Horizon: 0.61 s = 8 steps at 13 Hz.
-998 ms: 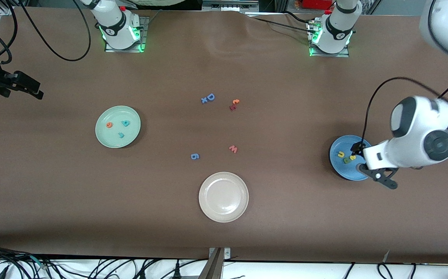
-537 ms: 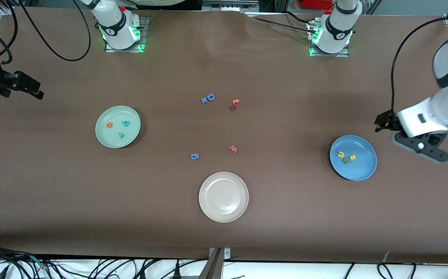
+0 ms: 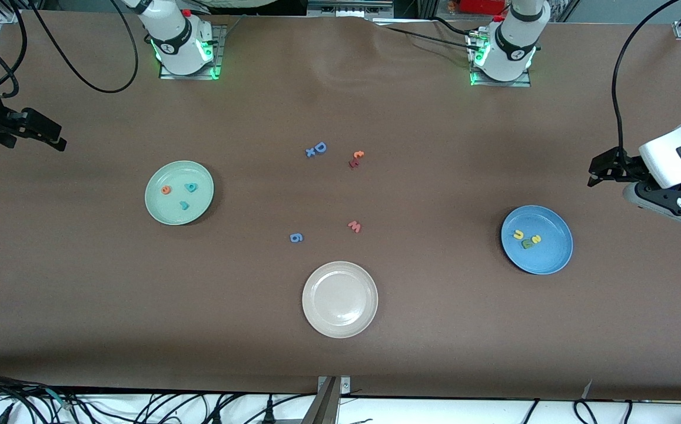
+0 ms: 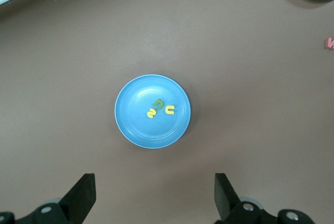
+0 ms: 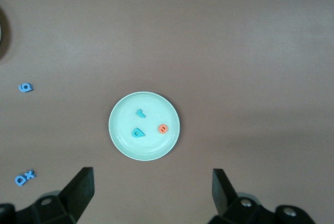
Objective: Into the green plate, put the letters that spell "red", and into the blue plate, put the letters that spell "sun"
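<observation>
Right arm mostly cut off at frame edge; left arm partly cut off.

Three round plates on brown tabletop (image 3: 434, 330).

Pale mint-green plate (image 3: 158, 206) held three foam letters: orange "e" (image 3: 166, 189), teal "d" (image 3: 190, 187), teal "r" (image 3: 183, 205).

Mid-blue plate (image 3: 552, 259) held yellow "u" (image 3: 518, 234), green "n" (image 3: 527, 243), yellow "s" (image 3: 536, 238).

Beige-white plate (image 3: 340, 299) bare.

Left tool (image 4: 154, 199) open, empty, raised beside blue plate.

Right tool (image 5: 151, 197) open, empty, waiting apart from green plate.

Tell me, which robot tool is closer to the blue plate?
The left tool. It hangs open over the table just past the blue plate, at the left arm's end. The right tool waits open near the green plate.
</observation>
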### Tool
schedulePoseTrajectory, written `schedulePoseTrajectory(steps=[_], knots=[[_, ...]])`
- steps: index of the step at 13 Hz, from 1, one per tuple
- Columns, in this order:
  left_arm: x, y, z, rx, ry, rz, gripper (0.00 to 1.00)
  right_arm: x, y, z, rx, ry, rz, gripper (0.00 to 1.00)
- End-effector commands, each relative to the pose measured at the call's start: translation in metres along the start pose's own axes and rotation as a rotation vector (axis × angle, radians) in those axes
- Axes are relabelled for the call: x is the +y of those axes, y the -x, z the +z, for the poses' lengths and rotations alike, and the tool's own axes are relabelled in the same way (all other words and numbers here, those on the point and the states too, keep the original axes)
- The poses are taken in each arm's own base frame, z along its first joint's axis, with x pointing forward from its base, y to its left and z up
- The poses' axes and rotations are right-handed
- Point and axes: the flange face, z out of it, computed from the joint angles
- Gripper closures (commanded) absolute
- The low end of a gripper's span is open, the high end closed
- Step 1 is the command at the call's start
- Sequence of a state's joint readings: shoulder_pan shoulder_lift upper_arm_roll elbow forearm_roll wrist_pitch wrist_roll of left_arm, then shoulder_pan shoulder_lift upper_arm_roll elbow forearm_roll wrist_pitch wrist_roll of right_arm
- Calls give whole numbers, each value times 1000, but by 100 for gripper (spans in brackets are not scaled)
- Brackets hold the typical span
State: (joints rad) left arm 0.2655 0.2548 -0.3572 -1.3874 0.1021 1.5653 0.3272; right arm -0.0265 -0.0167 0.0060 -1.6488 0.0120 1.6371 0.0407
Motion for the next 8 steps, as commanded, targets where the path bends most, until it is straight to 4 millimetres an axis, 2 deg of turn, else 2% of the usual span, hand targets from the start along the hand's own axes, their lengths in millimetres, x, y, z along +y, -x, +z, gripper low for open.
schedulePoseTrajectory(steps=[1, 6, 7, 8], knots=[[3, -1, -4, -5, 30, -20, 0, 0, 0, -3, -3, 3, -5, 0], [4, 0, -6, -4, 25, -20, 0, 0, 0, -3, -3, 3, -3, 0], [12, 1, -11, 0, 15, -9, 0, 0, 0, -3, -3, 3, -5, 0], [29, -3, -14, 0, 0, 15, 0, 0, 0, -3, -3, 3, -3, 0]])
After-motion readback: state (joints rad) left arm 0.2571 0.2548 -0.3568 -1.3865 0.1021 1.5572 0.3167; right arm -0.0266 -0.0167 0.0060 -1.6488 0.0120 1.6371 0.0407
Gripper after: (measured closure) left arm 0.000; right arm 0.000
